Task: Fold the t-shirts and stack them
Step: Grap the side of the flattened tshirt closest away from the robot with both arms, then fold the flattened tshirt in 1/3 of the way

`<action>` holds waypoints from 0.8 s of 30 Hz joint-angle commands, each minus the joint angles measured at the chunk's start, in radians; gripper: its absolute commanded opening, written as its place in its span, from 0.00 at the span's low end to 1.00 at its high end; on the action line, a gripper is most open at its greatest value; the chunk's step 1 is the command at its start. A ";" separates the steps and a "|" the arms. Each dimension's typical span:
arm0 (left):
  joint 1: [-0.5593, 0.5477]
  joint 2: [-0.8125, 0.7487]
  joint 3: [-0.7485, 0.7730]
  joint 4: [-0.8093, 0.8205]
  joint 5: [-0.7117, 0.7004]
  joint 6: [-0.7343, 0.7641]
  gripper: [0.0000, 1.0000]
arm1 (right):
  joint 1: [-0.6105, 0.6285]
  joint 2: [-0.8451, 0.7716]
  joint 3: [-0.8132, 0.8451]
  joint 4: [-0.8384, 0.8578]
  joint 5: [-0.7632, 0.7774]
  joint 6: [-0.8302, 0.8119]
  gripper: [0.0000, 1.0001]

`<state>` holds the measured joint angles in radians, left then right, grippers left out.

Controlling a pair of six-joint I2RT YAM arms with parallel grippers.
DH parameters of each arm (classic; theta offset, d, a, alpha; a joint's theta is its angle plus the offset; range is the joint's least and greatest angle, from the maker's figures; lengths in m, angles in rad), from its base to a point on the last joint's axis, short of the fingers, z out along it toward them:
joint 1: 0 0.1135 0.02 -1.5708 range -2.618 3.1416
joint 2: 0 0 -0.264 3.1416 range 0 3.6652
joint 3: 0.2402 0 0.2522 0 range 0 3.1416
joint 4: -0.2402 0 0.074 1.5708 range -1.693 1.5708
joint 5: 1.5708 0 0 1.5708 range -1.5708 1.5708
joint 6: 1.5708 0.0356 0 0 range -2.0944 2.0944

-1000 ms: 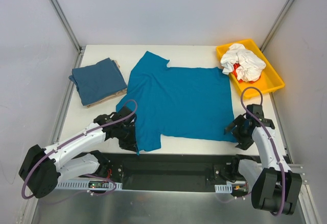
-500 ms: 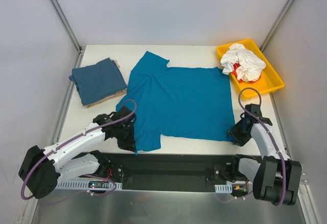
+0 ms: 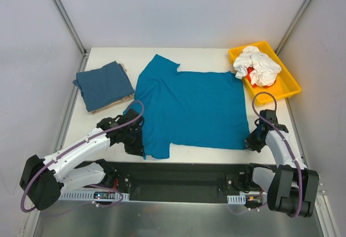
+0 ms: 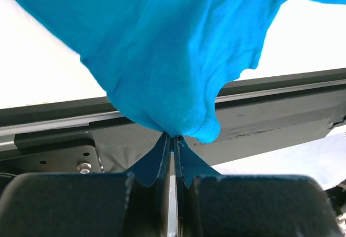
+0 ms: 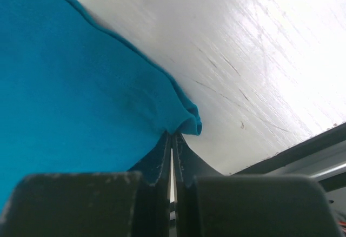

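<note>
Right hand (image 5: 172, 139) pinches teal t-shirt (image 5: 81, 85) corner, contact seemingly hidden.

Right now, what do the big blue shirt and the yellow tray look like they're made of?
The teal-blue shirt: soft matte knit cloth, probably cotton; it bunches and drapes. The yellow tray: likely plastic, smooth with slight sheen, rigid raised rim.

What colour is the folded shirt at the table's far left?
The folded shirt is dark slate blue, clearest in the top view.

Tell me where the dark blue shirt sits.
In the top view, the dark blue shirt lies folded at far left, just left of the spread teal shirt.
</note>
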<state>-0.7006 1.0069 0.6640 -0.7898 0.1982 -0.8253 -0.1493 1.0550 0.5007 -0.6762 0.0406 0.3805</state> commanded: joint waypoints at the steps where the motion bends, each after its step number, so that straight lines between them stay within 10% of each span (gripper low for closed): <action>1: 0.006 -0.005 0.071 -0.042 -0.055 0.031 0.00 | -0.003 -0.049 0.047 0.024 -0.016 -0.034 0.01; 24: 0.133 0.306 0.506 0.063 -0.241 0.270 0.00 | -0.001 0.158 0.377 0.098 -0.185 -0.149 0.01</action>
<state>-0.5961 1.2552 1.0931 -0.7750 -0.0105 -0.6277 -0.1490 1.1717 0.7902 -0.6014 -0.0971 0.2707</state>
